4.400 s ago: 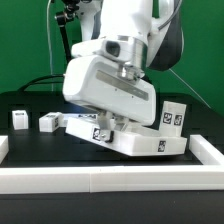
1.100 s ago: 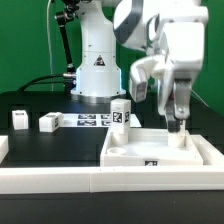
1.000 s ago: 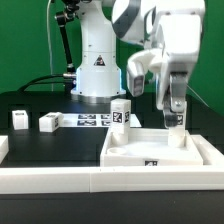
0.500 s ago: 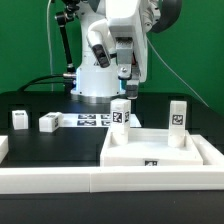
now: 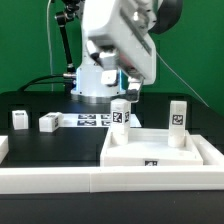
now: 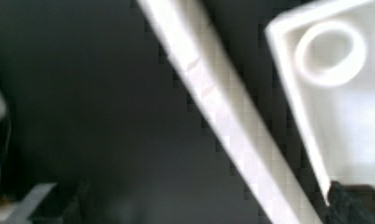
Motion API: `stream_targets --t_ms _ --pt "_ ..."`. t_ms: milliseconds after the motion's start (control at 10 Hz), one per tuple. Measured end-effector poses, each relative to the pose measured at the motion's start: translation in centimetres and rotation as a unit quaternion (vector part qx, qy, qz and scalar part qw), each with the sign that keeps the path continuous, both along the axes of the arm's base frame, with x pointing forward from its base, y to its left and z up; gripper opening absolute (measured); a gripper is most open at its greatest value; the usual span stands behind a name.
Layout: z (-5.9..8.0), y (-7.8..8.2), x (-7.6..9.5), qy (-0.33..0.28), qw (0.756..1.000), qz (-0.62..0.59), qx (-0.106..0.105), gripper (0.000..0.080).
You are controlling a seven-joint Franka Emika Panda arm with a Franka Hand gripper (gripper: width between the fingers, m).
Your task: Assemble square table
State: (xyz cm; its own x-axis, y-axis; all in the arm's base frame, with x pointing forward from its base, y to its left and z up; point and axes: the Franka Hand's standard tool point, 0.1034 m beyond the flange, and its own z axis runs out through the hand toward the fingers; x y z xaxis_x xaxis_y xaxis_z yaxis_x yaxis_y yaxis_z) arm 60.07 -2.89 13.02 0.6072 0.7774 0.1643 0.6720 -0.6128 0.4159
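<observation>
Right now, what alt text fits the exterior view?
A white square table top lies flat, one leg post upright at its far corner on the exterior view's right. The pincer hangs above; a second post stands on the top, at its far left corner.

The square table top point(image 5: 128, 152) at 5 o'clock in the exterior view looks like smooth white plastic with a soft, faintly glossy sheen. Its 4 leg posts point(image 5: 178, 115) share that white plastic look, each carrying a flat black-and-white printed tag. The table point(image 5: 45, 145) beneath is an even matt black, the arm's shell point(image 5: 118, 35) at 12 o'clock is glossier white plastic, and in the blurred wrist view the border rail point(image 6: 205, 88) shows as smooth matt white.
</observation>
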Motion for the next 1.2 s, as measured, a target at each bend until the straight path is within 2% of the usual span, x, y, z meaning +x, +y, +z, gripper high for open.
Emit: stream_targets --t_ms 200,300,500,600,700,900,1200 --pt "0.1 -3.6 -1.2 0.024 0.996 -0.084 0.031 0.0649" --pt "0.1 -5.0 -1.5 0.007 0.994 -0.103 0.036 0.0649" --pt "-0.1 -4.6 -1.6 0.0 0.986 -0.157 0.063 0.0649" --pt "-0.1 -4.7 -1.6 -0.002 0.983 -0.171 0.068 0.0649" --pt "-0.1 -4.8 -1.7 -0.006 0.975 -0.207 0.085 0.0649" --pt "0.1 -7.9 -3.3 0.022 0.944 -0.304 0.129 0.0649" --pt "-1.2 -11.8 -6.5 0.029 0.901 -0.401 0.163 0.0649"
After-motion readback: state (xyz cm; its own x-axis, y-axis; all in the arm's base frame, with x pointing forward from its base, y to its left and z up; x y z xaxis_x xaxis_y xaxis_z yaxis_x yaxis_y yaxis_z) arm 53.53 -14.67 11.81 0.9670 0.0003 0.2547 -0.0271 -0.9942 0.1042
